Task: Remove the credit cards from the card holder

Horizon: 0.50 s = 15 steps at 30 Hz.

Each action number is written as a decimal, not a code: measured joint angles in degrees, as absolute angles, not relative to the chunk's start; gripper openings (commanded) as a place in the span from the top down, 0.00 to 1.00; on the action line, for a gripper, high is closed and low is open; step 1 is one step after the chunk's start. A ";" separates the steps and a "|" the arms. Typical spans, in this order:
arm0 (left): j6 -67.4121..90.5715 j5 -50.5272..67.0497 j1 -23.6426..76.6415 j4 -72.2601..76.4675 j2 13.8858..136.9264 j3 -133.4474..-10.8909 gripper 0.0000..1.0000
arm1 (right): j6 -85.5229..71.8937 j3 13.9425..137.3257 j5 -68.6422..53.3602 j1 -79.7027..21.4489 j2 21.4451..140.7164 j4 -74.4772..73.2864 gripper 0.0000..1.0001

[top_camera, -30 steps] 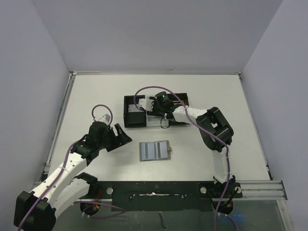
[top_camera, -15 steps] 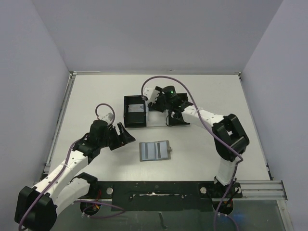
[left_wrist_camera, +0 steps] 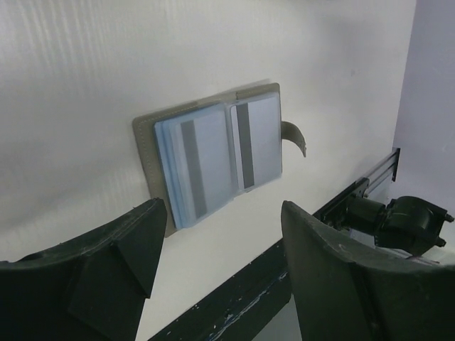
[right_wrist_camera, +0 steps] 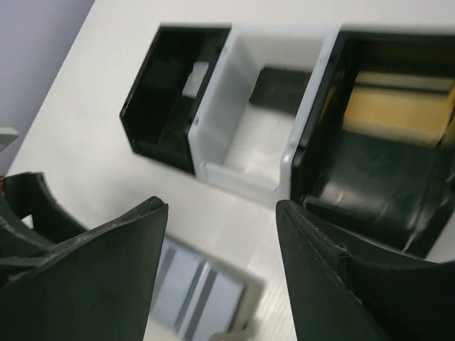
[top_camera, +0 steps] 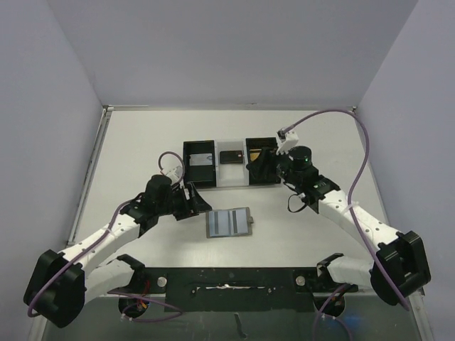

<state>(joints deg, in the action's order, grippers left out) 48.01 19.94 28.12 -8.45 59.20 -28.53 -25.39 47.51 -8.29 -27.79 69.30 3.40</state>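
Note:
The card holder (top_camera: 229, 222) lies open and flat on the white table, near the front. Pale blue credit cards (top_camera: 222, 222) with grey stripes sit in both its panels. In the left wrist view the card holder (left_wrist_camera: 146, 142) shows a stack of credit cards (left_wrist_camera: 202, 167) on its left panel. My left gripper (top_camera: 200, 206) is open and empty, just left of the holder and apart from it. My right gripper (top_camera: 259, 168) is open and empty, above the tray's right end. From the right wrist the card holder (right_wrist_camera: 202, 298) shows blurred at the bottom.
A three-compartment tray (top_camera: 186, 170) stands behind the holder, with black ends and a white middle (right_wrist_camera: 242, 177). A small dark item (top_camera: 229, 156) lies in the middle and a tan one (right_wrist_camera: 398, 106) in the right. A black rail (top_camera: 234, 285) runs along the near edge.
My right arm has swung out of the tray toward the right and its jaws have widened. My left gripper has moved right, closer to the holder.

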 measured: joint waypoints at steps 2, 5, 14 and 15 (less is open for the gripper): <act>48.66 19.84 30.24 -6.98 61.01 -29.02 0.37 | -31.99 44.80 -10.20 -28.10 68.97 1.23 0.47; 49.54 19.27 33.34 -4.97 64.36 -30.15 0.40 | -40.66 37.95 -10.79 -31.44 68.47 -0.25 0.55; 51.55 17.80 37.98 -1.15 72.14 -33.45 0.46 | -53.63 32.75 -7.14 -42.70 68.60 -4.73 0.73; 51.72 17.76 38.24 -0.80 72.49 -33.61 0.47 | -54.02 32.77 -7.01 -42.85 68.88 -4.73 0.73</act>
